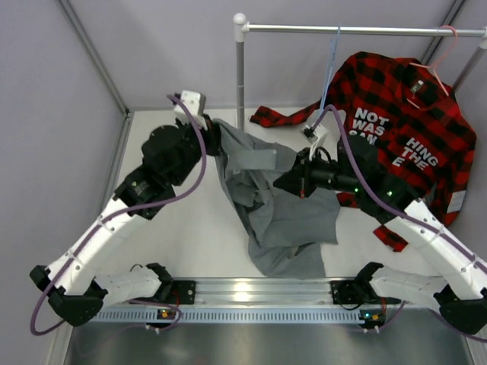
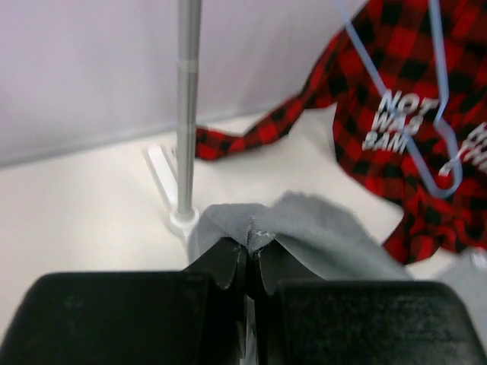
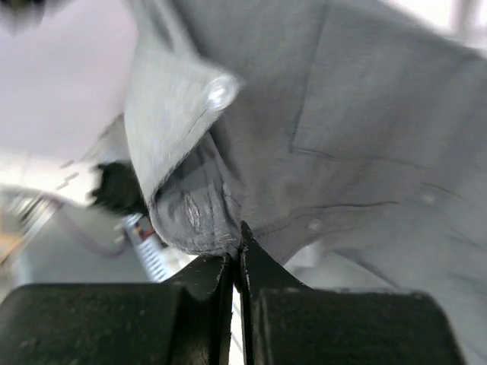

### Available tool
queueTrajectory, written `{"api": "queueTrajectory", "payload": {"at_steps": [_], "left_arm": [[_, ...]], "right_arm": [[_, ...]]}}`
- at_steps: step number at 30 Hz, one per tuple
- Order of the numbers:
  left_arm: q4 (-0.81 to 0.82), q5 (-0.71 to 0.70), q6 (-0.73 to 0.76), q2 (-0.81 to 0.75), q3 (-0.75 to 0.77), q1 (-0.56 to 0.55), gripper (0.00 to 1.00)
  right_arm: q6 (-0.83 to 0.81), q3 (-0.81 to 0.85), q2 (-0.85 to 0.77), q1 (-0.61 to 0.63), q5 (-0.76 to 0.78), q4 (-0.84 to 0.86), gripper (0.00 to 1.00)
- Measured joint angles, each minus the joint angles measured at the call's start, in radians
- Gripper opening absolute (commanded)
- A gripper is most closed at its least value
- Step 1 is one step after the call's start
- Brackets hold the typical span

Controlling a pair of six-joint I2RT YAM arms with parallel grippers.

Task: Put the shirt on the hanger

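Note:
The grey-green shirt (image 1: 278, 205) hangs stretched between both grippers above the table, its lower part drooping to the front. My left gripper (image 1: 214, 141) is shut on its upper left edge (image 2: 251, 224). My right gripper (image 1: 291, 176) is shut on a fold near the collar and buttons (image 3: 228, 228). The light-blue wire hanger (image 1: 329, 65) hangs from the rail behind the shirt; in the left wrist view its blue wire (image 2: 426, 152) lies across the plaid shirt.
A red-and-black plaid shirt (image 1: 403, 129) with white lettering hangs on a pink hanger (image 1: 437, 65) at the right of the rail (image 1: 365, 30). The rail's upright post (image 1: 240, 76) and its white base (image 2: 169, 190) stand just behind my left gripper.

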Motion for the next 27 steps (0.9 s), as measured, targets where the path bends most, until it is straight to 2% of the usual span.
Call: {"api": "queueTrajectory", "payload": {"at_steps": [4,6,8,10,11,13,14,15,16,17,19,21,27], "left_arm": [[-0.152,0.045,0.048,0.12,0.373,0.032,0.0],[-0.214,0.17,0.081,0.221,0.565,0.058,0.0],[-0.255,0.353,0.099,0.333,0.731,0.098,0.0],[-0.253,0.514,0.105,0.422,0.808,0.132,0.0],[-0.248,0.603,0.104,0.462,0.814,0.147,0.0],[-0.249,0.763,0.103,0.521,0.763,0.164,0.0],[-0.254,0.833,0.1,0.548,0.716,0.169,0.0],[-0.254,0.893,0.095,0.571,0.656,0.171,0.0],[-0.25,0.946,0.082,0.587,0.564,0.172,0.0],[-0.253,0.966,0.077,0.593,0.521,0.172,0.0],[-0.254,1.014,0.053,0.607,0.387,0.171,0.0],[-0.261,1.048,0.028,0.622,0.32,0.17,0.0],[-0.218,1.098,-0.04,0.635,0.317,0.17,0.0]], "right_arm": [[0.025,0.09,-0.014,0.188,-0.021,0.009,0.0],[0.027,0.16,0.0,0.271,0.001,0.025,0.0],[0.029,0.183,-0.005,0.295,0.071,0.04,0.0],[0.035,0.172,-0.026,0.297,0.198,0.034,0.0],[0.036,0.151,-0.041,0.29,0.268,0.026,0.0],[0.04,0.098,-0.068,0.26,0.363,0.001,0.18],[0.043,0.055,-0.083,0.23,0.402,-0.008,0.31],[0.047,0.01,-0.095,0.194,0.436,-0.024,0.6],[0.047,-0.037,-0.104,0.153,0.46,-0.043,0.72],[0.035,-0.078,-0.11,0.122,0.468,-0.052,0.79],[0.016,-0.169,-0.126,0.073,0.479,-0.103,0.8],[-0.025,-0.225,-0.151,0.063,0.455,-0.15,0.82],[-0.2,-0.162,-0.183,0.092,0.344,-0.163,0.84]]}}
